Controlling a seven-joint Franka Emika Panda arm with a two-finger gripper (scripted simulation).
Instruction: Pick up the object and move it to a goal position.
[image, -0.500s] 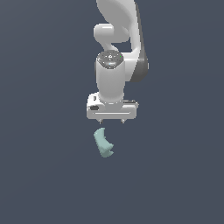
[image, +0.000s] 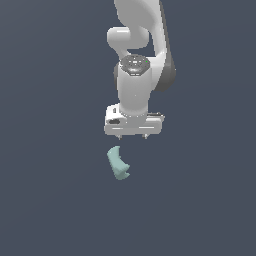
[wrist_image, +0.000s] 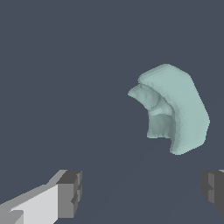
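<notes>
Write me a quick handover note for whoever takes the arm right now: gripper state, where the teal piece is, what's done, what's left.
Gripper: open and empty; the wrist view shows its fingers spread wide.
Teal piece: lies on the dark surface, just below the gripper in the exterior view and slightly to that view's left. Nothing touches it.
Done: arm positioned near the piece.
Left: line up over it, descend, close on it, lift, carry it to the goal. No goal marker shows in either view.

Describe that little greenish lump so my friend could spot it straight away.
Find the big white robot arm hanging down the middle of the exterior view, ending in the wide end effector. Just below it, apart from it, lies the object. It is the only coloured thing on the dark grey ground: small, pale teal, matte, curved, with a notched end.
</notes>
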